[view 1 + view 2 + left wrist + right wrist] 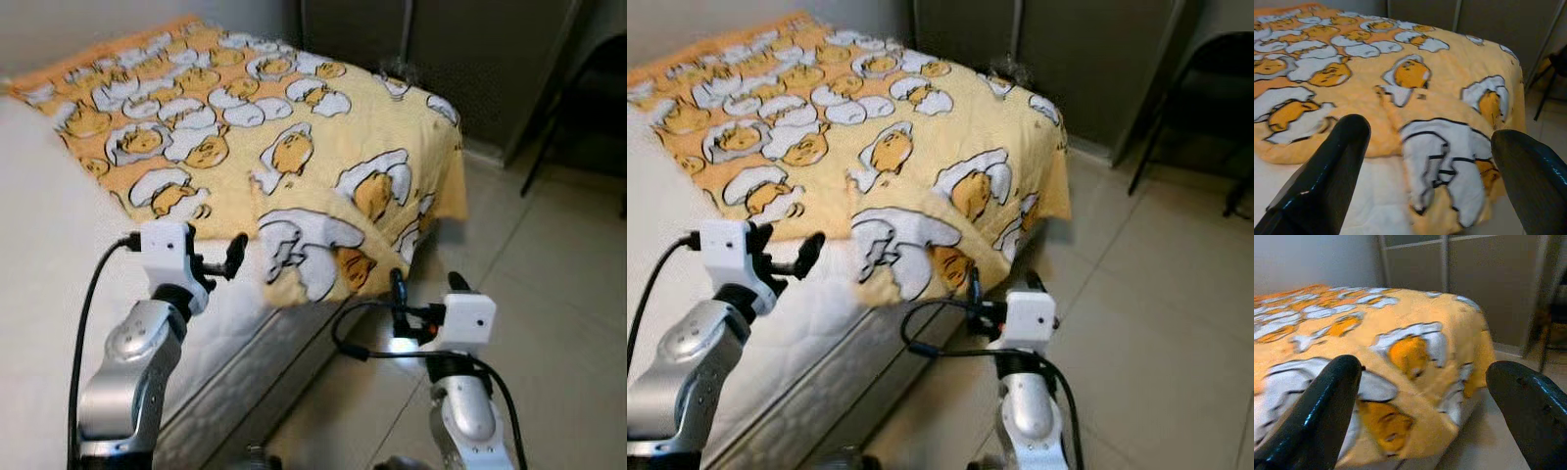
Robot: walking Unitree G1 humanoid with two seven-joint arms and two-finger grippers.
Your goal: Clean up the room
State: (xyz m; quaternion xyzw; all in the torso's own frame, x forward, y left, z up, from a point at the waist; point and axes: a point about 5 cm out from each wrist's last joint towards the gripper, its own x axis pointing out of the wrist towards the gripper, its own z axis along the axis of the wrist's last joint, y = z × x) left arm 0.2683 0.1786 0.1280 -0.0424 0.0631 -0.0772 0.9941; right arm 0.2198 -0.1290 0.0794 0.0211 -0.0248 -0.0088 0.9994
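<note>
My left claw (1425, 166) hangs spread over the bare mattress (39, 245), just short of the yellow blanket (294, 147). My right claw (1425, 406) is spread too, near the blanket's folded corner (313, 259) drooping off the bed edge above the tiled floor (549, 294).

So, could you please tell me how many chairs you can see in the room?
1: a dark chair stands on the tiled floor on the robot's right, beyond the bed's blanket, cut off by the picture's edge. Others may be out of view.
</note>
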